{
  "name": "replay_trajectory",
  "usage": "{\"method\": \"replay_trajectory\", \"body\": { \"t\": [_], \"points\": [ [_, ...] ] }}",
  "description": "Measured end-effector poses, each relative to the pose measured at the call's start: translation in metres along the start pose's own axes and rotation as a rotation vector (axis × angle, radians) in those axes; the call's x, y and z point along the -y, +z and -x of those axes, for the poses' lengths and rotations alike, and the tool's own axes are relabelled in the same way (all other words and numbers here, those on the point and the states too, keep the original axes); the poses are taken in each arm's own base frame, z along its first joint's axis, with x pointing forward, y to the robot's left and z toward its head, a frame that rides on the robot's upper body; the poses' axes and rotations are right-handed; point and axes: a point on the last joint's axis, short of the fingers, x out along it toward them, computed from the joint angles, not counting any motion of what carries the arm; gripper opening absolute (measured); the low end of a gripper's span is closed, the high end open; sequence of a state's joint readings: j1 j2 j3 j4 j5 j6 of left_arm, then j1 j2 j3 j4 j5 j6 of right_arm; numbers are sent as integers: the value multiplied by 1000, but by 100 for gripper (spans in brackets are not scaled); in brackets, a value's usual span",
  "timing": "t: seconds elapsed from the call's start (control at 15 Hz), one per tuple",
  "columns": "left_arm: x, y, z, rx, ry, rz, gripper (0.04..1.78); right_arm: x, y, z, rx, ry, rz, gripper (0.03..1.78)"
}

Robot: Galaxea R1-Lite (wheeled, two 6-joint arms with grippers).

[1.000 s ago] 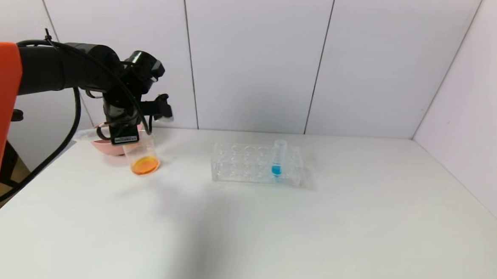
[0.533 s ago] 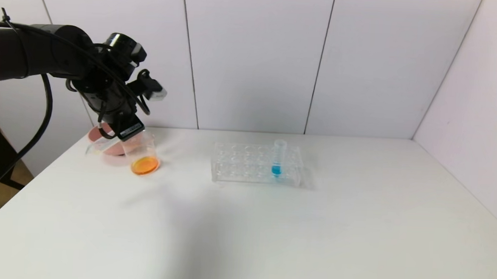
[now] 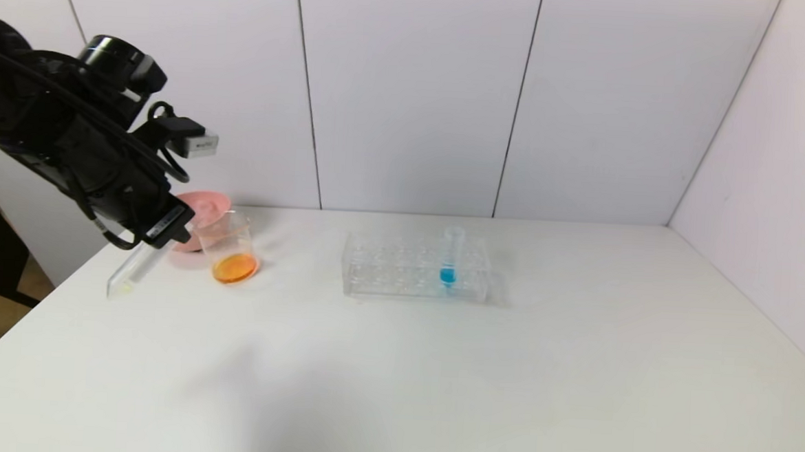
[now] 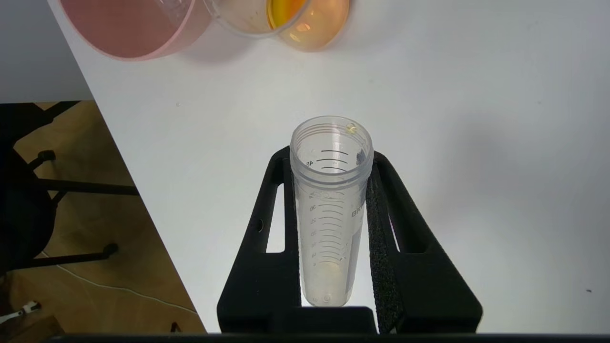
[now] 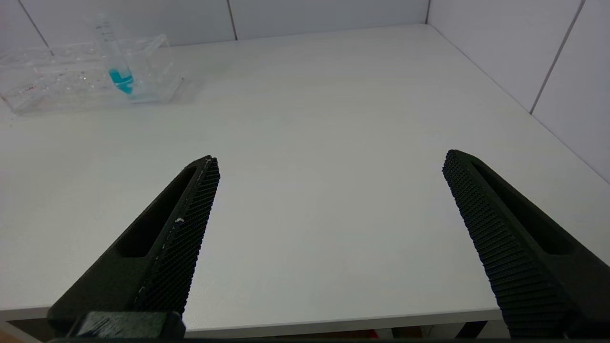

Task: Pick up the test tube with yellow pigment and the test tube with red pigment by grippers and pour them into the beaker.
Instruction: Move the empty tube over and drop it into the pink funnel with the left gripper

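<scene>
The left tool [image 3: 150, 237] is up in the air over the left edge of the desk [image 3: 436, 379], near the far left corner. Its two fingers are closed tight on a clear tube, the test tube with yellow pigment [image 3: 130, 274]. In the left wrist view the tube [image 4: 331, 209] sits between the black fingers [image 4: 381, 238], which press on both of its sides. The tube is tilted. Its closed end points down toward the desk and toward the left edge. It looks almost empty, with only a faint bit of yellow inside and a small yellow drop at the rim. The tube does not touch the desk.

The beaker [image 3: 228, 248] stands on the desk just beside the left tool, near the far left corner. It has orange liquid [image 3: 234, 267] at the bottom. A pink bowl [image 3: 196, 215] sits right behind it, closer to the wall.

A clear tube rack [image 3: 415, 267] stands near the far edge, around the middle of the desk. One tube with blue liquid [image 3: 450, 256] stands upright in it.

I cannot find the test tube with red pigment anywhere.

The right tool [image 5: 329, 190] hangs low by the near edge of the desk, on the right. Its fingers are spread wide and hold nothing.
</scene>
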State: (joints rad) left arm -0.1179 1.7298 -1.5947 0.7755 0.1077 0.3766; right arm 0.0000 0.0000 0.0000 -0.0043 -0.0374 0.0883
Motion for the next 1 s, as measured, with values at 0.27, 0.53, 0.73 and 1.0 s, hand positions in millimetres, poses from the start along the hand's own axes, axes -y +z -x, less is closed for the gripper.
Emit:
{"method": "replay_trajectory", "body": {
  "t": [0.27,0.53,0.73,1.0],
  "points": [
    [10,-35,23,165,51,142,43,0,0,0,0,0,0,171],
    [19,-73,28,376,119,322,43,0,0,0,0,0,0,171],
    [12,-88,26,579,223,450,43,0,0,0,0,1,0,171],
    [-3,-75,7,730,326,570,43,0,0,0,0,1,0,171]
  ]
}}
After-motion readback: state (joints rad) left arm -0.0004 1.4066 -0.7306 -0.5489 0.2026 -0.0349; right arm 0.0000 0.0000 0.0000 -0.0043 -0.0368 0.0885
